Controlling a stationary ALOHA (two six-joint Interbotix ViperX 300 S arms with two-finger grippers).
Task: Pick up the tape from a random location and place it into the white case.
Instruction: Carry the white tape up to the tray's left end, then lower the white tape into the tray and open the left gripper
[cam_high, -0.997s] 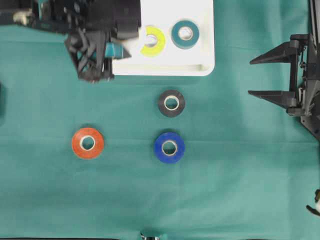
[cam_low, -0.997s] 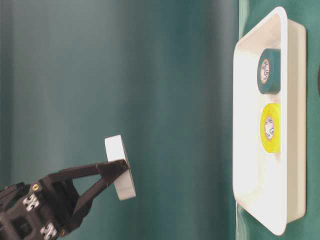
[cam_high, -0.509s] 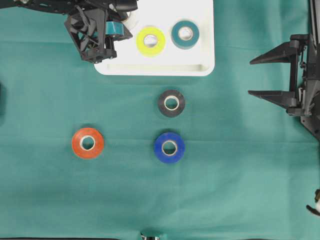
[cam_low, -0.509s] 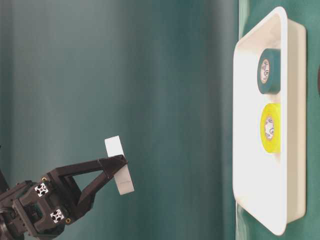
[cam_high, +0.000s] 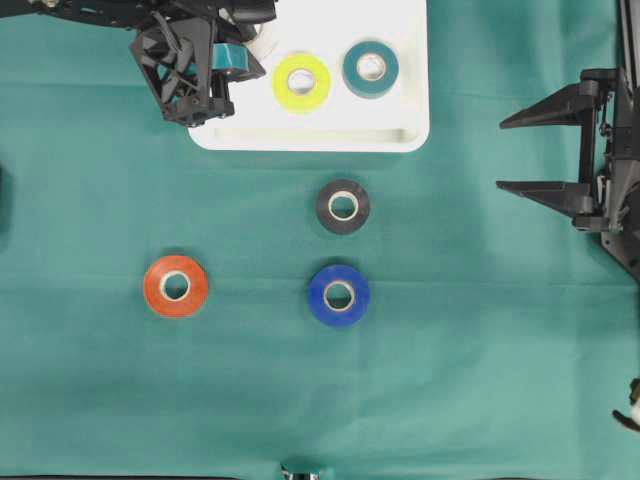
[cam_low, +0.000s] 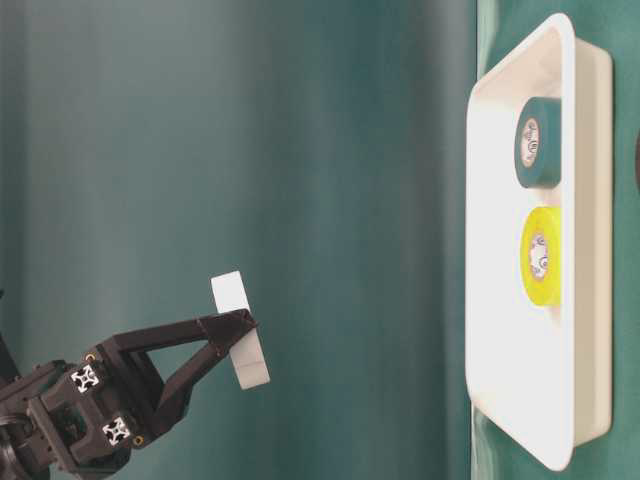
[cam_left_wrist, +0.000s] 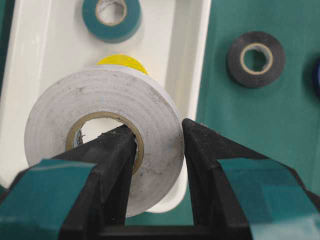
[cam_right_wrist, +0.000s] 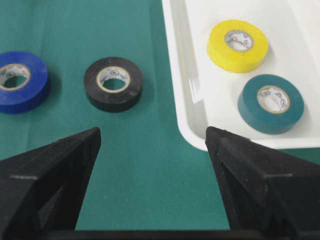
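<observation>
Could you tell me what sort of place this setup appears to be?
Most likely a robotics lab bench set up for pick-and-place practice: a green cloth covers the table, loose tape rolls such as the orange roll lie on it, and the left gripper holds a white roll above the white case.

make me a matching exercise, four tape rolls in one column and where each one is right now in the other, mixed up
Column 1:
1. white tape
2. yellow tape
3. black tape
4. orange tape

Column 2:
a. on the green cloth, close to the white case's long edge
b. lying flat inside the white case, next to the teal tape
c. held in the left gripper above the case
d. on the cloth, level with the blue tape

Pairs: 1-c, 2-b, 3-a, 4-d
</observation>
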